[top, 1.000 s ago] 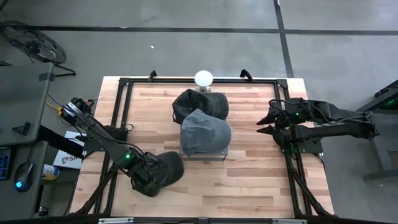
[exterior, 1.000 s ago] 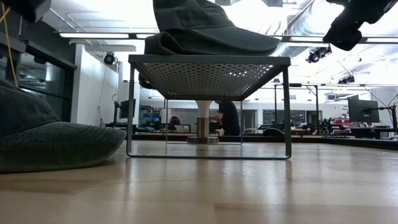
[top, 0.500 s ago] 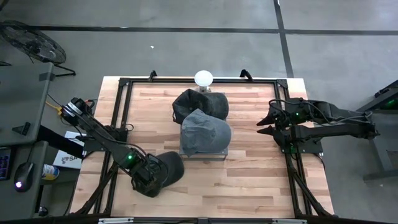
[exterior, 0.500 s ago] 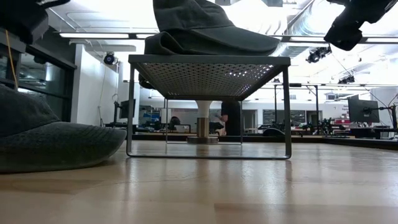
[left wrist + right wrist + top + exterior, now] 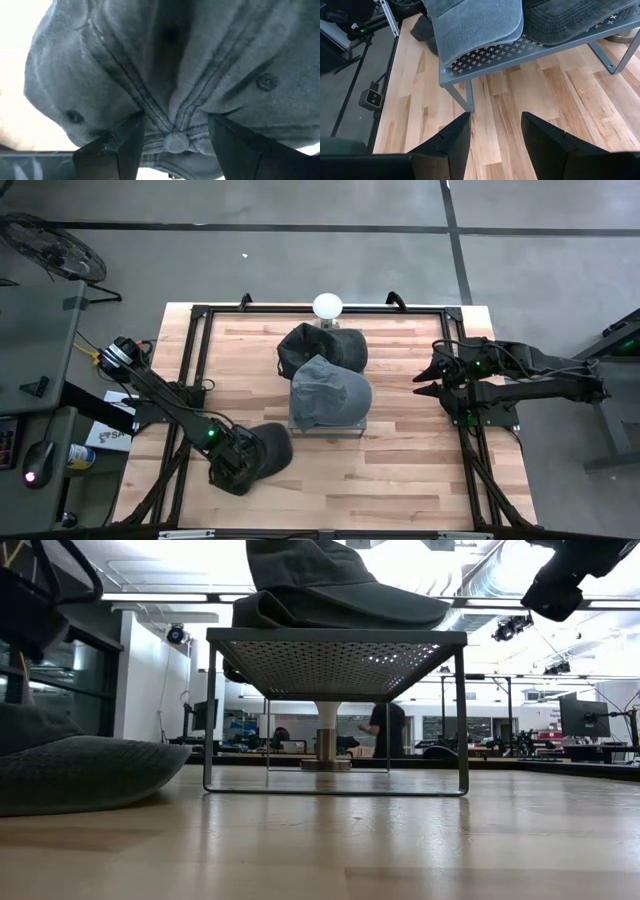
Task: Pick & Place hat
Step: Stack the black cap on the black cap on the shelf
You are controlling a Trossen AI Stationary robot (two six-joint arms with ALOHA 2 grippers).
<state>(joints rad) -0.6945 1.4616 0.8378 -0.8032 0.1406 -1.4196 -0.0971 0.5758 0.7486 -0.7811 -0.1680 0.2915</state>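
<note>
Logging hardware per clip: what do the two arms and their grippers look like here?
Both arms are dark, jointed links with black cables looped along them. The left arm has a round silver-and-orange fitting near its base and a green light near the wrist. The right arm shows green lights too. Left gripper and right gripper fingers are dark, flat, angular blades.

- Two dark fingers (image 5: 449, 145) stand parted above the wooden table (image 5: 520, 105).
- A perforated metal rack (image 5: 530, 47) stands on the table.
- A grey hat (image 5: 475, 22) and a darker hat (image 5: 570, 15) lie side by side on it.
</note>
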